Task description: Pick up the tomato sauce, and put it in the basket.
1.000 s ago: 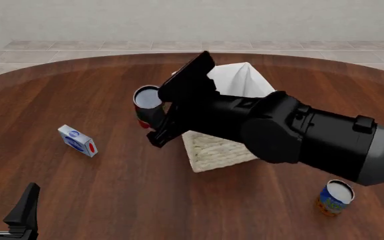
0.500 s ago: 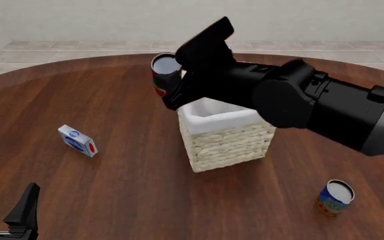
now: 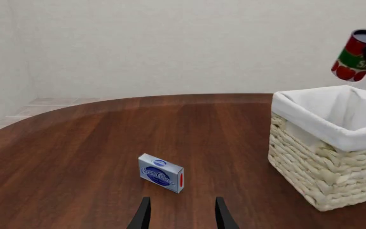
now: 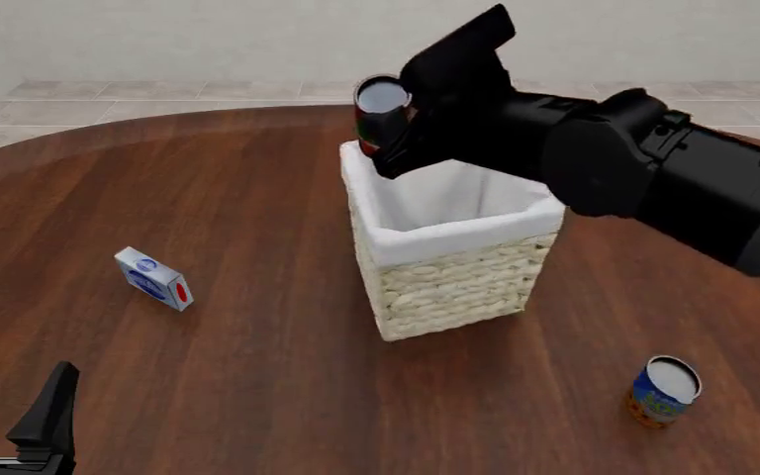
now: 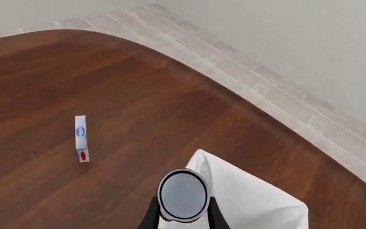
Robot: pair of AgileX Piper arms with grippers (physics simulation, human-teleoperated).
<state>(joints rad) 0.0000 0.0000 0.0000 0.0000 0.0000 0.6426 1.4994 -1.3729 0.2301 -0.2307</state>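
My right gripper (image 4: 394, 127) is shut on the tomato sauce (image 4: 380, 111), a small tin can with a red label and silver top, held in the air above the far left corner of the basket (image 4: 453, 277). The can also shows in the left wrist view (image 3: 353, 56) above the basket (image 3: 323, 162), and in the right wrist view (image 5: 183, 194) between the fingers, over the white lining (image 5: 253, 200). My left gripper (image 4: 11, 406) is open and empty at the near left table edge; it also shows in the left wrist view (image 3: 179, 214).
A small blue-and-white box (image 4: 154, 278) lies left of the basket, ahead of the left gripper (image 3: 161, 172). A blue-and-yellow can (image 4: 661, 391) stands at the near right. The round wooden table ends at a tiled floor (image 4: 155, 94) and wall behind.
My right arm has lifted the tomato sauce up and to the right, from beside the basket's far left side to above its rim. The left arm has not moved.
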